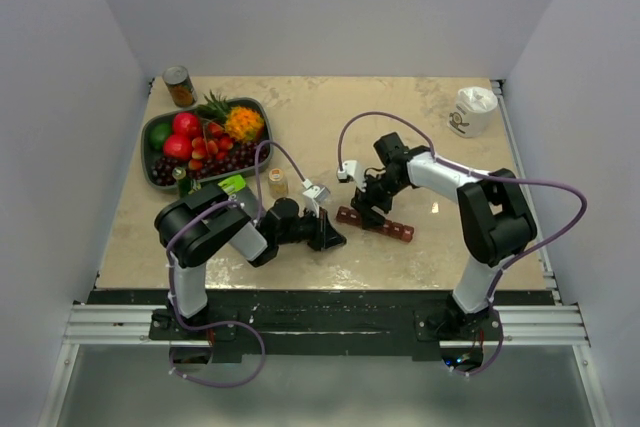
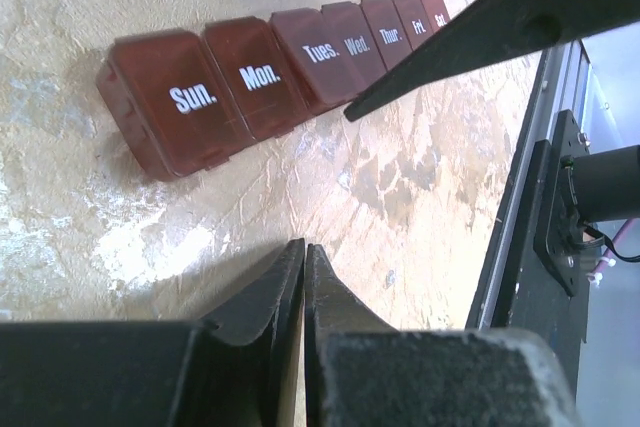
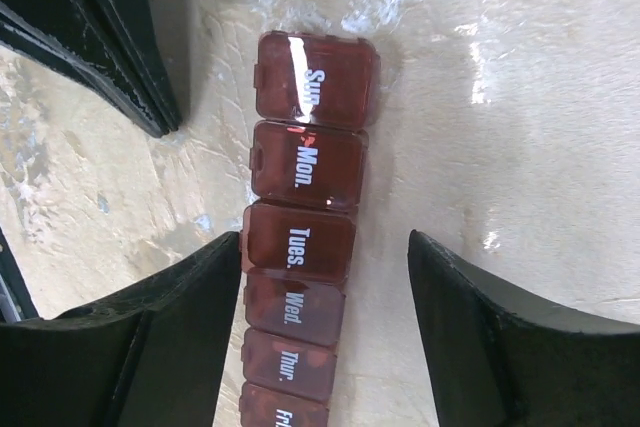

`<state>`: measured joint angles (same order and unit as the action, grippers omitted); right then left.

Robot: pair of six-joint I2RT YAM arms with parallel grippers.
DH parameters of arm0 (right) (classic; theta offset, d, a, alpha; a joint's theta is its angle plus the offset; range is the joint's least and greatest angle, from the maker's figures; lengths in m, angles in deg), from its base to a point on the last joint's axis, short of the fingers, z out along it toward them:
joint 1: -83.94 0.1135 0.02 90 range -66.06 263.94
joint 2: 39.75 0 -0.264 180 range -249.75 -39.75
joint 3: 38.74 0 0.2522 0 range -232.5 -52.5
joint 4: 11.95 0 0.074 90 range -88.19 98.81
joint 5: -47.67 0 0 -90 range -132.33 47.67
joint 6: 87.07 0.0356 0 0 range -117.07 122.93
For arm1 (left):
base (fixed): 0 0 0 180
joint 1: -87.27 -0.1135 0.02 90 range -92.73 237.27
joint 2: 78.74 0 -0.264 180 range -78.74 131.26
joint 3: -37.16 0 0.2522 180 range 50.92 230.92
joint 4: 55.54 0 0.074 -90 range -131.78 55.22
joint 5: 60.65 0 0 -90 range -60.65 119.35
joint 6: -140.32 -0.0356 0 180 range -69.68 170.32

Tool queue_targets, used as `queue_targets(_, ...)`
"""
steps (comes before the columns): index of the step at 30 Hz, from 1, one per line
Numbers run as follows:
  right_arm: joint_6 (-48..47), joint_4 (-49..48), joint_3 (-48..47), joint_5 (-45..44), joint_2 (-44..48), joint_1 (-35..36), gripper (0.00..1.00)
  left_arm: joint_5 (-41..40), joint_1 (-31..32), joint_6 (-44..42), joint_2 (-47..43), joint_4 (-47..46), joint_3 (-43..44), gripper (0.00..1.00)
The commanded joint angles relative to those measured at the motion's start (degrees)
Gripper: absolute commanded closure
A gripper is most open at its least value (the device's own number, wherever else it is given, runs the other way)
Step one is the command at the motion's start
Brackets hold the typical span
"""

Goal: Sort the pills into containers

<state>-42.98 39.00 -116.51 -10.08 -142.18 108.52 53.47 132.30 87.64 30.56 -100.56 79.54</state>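
The containers, a dark red-brown strip of lidded day compartments (image 1: 376,224), lie on the table with the Tues. lid slightly raised; they also show in the left wrist view (image 2: 290,67) and the right wrist view (image 3: 303,167). My right gripper (image 3: 326,244) is open and straddles the strip at the Tues. and Wed. compartments, its left finger (image 3: 190,297) close beside it; in the top view this gripper (image 1: 368,205) is over the strip's left part. My left gripper (image 2: 305,247) is shut and empty, low over the table just left of the Sun. end (image 1: 330,237). The pills fill a small clear bottle (image 1: 277,183) standing left of both grippers.
A grey-green fruit bowl (image 1: 150,132) with red fruit, cherries and a pineapple stands at the back left. A metal can (image 1: 179,86) stands behind it. A white cup (image 1: 472,110) is at the back right. The table's front edge (image 1: 320,290) is close in front of the left gripper.
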Motion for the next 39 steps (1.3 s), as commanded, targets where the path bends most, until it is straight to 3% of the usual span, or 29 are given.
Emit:
queue_targets(1, 1.17, 0.51, -2.7, 0.09, 2.32, 0.03, 0.3, -1.09, 0.05, -2.87, 0.22, 5.17, -0.41, 0.91)
queue_targets(7, 3.89, -1.85, -2.88, -1.49, 3.12, -1.28, 0.3, -1.0, 0.14, -3.39, -1.53, 5.0, -1.28, 0.9)
queue_targets(27, 8.39, -7.13, -3.14, -5.54, 6.72, -3.48, 0.43, -4.69, 0.14, -9.37, -13.67, 6.84, -5.15, 0.83)
queue_targets(34, 5.22, -4.93, -1.47, -3.68, 6.72, -2.17, 0.2, -6.62, 0.05, -11.04, -17.7, 8.42, -6.21, 0.73)
queue_targets(39, 5.83, -5.98, -0.07, -6.32, 5.14, -0.06, 0.18, -10.4, 0.05, -11.92, -21.31, 11.14, -7.09, 0.61)
